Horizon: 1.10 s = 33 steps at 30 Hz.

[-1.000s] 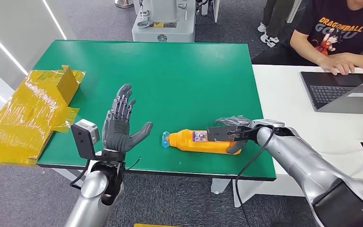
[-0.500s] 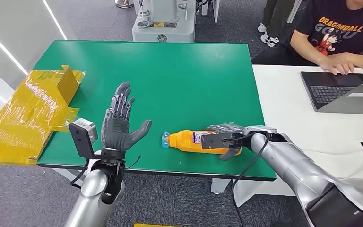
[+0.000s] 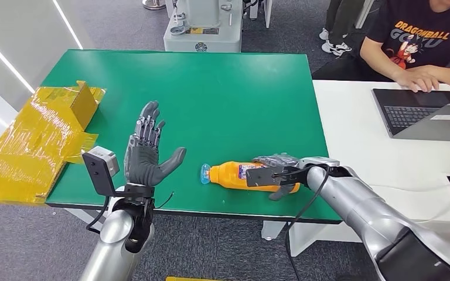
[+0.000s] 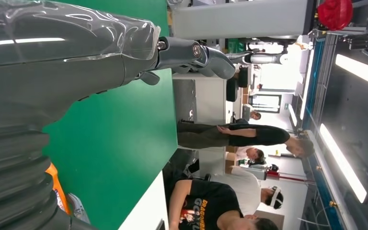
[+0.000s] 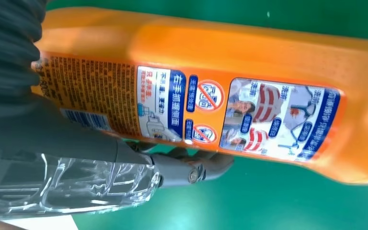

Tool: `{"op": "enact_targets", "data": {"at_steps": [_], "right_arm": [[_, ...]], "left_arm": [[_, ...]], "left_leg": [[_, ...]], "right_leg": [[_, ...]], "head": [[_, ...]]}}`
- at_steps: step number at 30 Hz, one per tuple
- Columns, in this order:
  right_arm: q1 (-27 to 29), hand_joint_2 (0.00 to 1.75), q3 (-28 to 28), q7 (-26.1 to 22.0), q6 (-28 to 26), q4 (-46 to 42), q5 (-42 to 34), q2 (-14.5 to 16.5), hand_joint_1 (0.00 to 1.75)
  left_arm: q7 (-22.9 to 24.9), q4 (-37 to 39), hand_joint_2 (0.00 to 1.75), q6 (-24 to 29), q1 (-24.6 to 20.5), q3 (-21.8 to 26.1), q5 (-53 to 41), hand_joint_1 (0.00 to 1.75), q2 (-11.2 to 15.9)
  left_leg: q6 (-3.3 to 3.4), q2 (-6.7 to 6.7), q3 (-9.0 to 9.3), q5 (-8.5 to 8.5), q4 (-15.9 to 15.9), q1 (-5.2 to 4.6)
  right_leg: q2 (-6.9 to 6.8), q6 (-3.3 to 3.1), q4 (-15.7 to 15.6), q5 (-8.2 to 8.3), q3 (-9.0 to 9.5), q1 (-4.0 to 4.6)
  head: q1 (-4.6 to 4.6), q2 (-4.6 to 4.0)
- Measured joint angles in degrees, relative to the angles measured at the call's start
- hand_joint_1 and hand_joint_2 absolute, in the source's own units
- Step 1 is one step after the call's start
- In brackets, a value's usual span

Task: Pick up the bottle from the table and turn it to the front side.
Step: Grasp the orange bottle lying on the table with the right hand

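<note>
Currently the orange bottle is laid on its side on the green tabletop, close to the near edge and somewhat toward the right edge. Its pale blue cap is pointed toward the left edge. A printed label with small pictures and blue text is seen on the side of the bottle in the right wrist view.

The right hand is placed over the base end of the bottle. Its fingers are curled over the far side and the thumb is set against the near side, so the bottle is enclosed between them; whether it is lifted from the surface cannot be told.

The left hand is held upright above the near edge, left of the cap and apart from it, palm open, fingers together and extended, thumb spread outward.

A yellow taped cardboard box is rested at the left edge. At a white desk beside the right edge a person is seated at a laptop.
</note>
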Motion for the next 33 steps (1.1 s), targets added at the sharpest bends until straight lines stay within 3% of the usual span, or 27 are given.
{"op": "enact_targets", "data": {"at_steps": [1, 2, 5, 6, 9, 20, 22, 23, 26, 27, 33], "right_arm": [[0.0, 1.75, 0.0, 0.2, 0.0, 0.0, 0.1, 0.1, 0.06], [0.0, 1.75, 0.0, 0.3, 0.0, 0.0, 0.3, 0.1, 0.28], [0.0, 1.75, 0.0, 0.7, 0.1, 0.1, 0.8, 0.2, 1.23], [-0.1, 1.75, 0.0, 0.9, 0.1, 0.1, 1.0, 0.3, 1.37], [-0.2, 1.75, 0.0, 0.9, 0.0, 0.3, 1.3, 0.5, 1.45], [-0.3, 1.75, 0.0, 0.6, -2.2, 0.5, 1.5, 0.6, 1.46], [-0.3, 1.75, 0.0, 0.5, -2.4, 0.5, 1.4, 0.6, 1.44], [-0.3, 1.75, 0.0, 0.5, -2.4, 0.5, 1.3, 0.6, 1.17], [-0.3, 1.75, -0.1, 0.5, -2.6, 0.5, 1.2, 0.6, 0.09], [-0.3, 1.75, -0.2, 0.5, -2.7, 0.6, 1.2, 0.6, 0.00], [-0.2, 1.75, -0.4, 1.9, -1.3, 0.8, 1.5, 1.0, 0.00]], "left_arm": [[0.0, 0.0, 1.75, 0.0, 0.0, 0.0, 0.1, 0.00, 0.0], [0.0, 0.0, 1.75, 0.1, 0.0, 0.0, 0.1, 0.00, 0.0], [0.0, 0.0, 1.75, 0.1, 0.0, 0.1, 0.4, 0.00, 0.0], [0.0, 0.0, 1.75, 0.2, 0.0, 0.1, 0.6, 0.00, 0.0], [0.0, 0.0, 1.75, 0.3, 0.0, 0.2, 1.1, 0.00, 0.0], [-1.1, 0.0, 1.75, -0.8, 0.0, 0.5, 5.4, 0.00, 0.0], [-1.1, 0.0, 1.75, -0.8, 0.0, 0.5, 5.6, 0.00, 0.0], [-1.1, 0.0, 1.75, -0.8, 0.0, 0.5, 5.8, 0.00, 0.0], [-1.1, 0.0, 1.75, -0.8, 0.0, 0.6, 6.3, 0.00, 0.0], [-1.2, 0.0, 1.75, -0.8, 0.0, 0.6, 6.5, 0.00, 0.0], [-1.3, 0.0, 1.75, -0.8, 0.0, 0.9, 7.1, 0.00, 0.0]], "left_leg": [[0.00, 0.00, 0.00, 0.00, 0.0, 0.00], [0.00, 0.00, 0.00, 0.00, 0.0, 0.00], [0.00, 0.00, 0.00, 0.00, 0.0, 0.00], [0.00, 0.00, 0.00, 0.00, 0.0, 0.00], [0.00, 0.00, 0.00, 0.00, 0.0, 0.00], [0.00, -0.01, 0.00, 0.00, 0.0, 0.00], [0.00, -0.01, 0.00, 0.00, 0.0, 0.00], [0.00, -0.01, -0.01, 0.00, 0.0, 0.00], [0.00, -0.01, -0.01, 0.00, 0.0, 0.00], [0.00, -0.01, -0.01, 0.00, 0.0, 0.00], [0.00, -0.01, 0.00, 0.00, 0.0, 0.00]], "right_leg": [[0.00, 0.00, 0.0, 0.00, 0.00, 0.00], [0.00, 0.00, 0.0, 0.00, 0.00, 0.00], [0.00, 0.00, 0.0, 0.00, 0.00, 0.00], [0.00, 0.00, 0.0, 0.00, 0.00, 0.00], [0.00, 0.00, 0.0, 0.00, 0.00, 0.00], [-0.01, 0.00, 0.0, 0.00, 0.00, 0.00], [-0.01, 0.00, 0.0, 0.00, 0.00, 0.00], [-0.01, 0.00, 0.0, 0.00, 0.00, 0.00], [-0.01, 0.00, 0.0, 0.00, 0.00, 0.00], [-0.01, 0.00, 0.0, 0.00, 0.00, 0.00], [-0.01, 0.00, 0.0, 0.00, 0.00, 0.00]], "head": [[0.00, 0.00], [0.00, 0.00], [0.00, 0.00], [0.00, 0.00], [0.00, 0.00], [0.00, 0.00], [0.00, 0.00], [0.00, 0.00], [0.00, 0.00], [0.00, 0.00], [0.01, 0.00]]}}
